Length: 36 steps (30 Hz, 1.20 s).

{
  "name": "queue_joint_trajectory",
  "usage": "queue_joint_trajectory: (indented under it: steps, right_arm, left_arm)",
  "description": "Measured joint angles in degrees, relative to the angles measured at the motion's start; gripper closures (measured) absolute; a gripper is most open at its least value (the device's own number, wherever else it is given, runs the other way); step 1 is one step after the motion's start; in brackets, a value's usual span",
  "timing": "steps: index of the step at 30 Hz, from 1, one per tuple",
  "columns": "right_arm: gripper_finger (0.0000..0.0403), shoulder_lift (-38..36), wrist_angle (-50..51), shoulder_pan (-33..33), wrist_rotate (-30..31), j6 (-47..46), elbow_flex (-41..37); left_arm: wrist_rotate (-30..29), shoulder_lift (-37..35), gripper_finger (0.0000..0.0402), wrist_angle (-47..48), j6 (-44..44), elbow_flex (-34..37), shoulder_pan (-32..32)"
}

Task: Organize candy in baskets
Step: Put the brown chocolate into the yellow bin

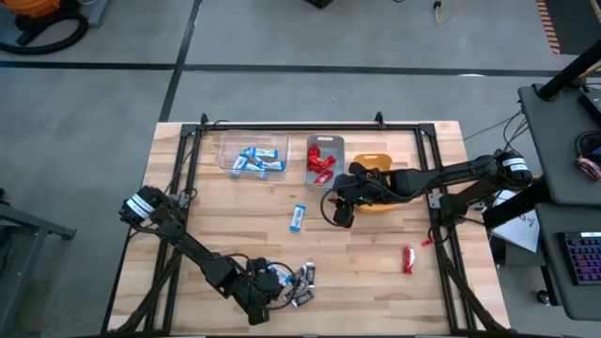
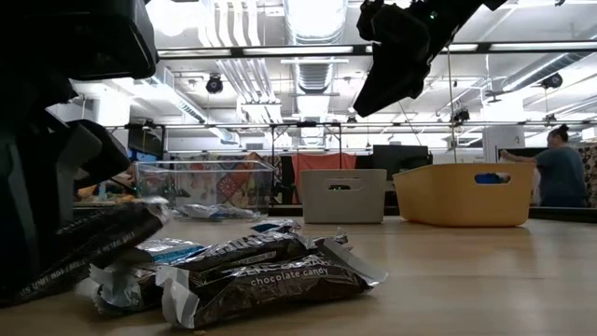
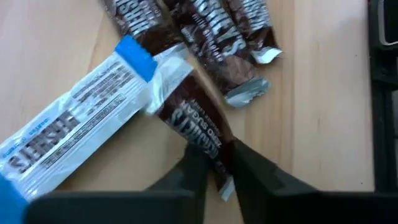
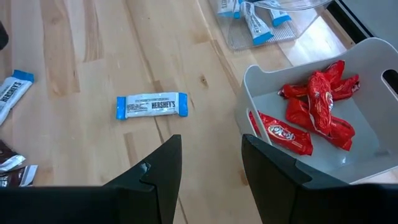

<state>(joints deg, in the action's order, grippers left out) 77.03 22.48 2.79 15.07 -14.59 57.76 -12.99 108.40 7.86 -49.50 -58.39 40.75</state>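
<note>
Left gripper (image 3: 219, 171) pinches a dark brown wrapped chocolate bar (image 3: 198, 127) to lift it; right gripper (image 4: 211, 163) hovers spread

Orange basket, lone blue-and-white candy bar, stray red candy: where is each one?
Orange basket (image 2: 452, 196), low view, on its front wall.
Lone blue-and-white candy bar (image 4: 152, 106), right wrist view, on the wrapper's middle.
Stray red candy (image 1: 408, 258), high view, on the wrapper's middle.

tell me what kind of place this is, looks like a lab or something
Probably a robotics lab or workshop: exposed ceiling ducts, a grey concrete floor around the wooden table, and a person at a workstation behind.
</note>
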Motion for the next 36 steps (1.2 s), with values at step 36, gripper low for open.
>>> queue_joint_trajectory:
  steps: [36]
  right_arm:
    - [0.0243,0.0,-49.1,13.1,-0.5,11.8,-13.5]
  left_arm:
    - [-28.7,-16.2,0.0400,3.0,39.5,0.4,-14.4]
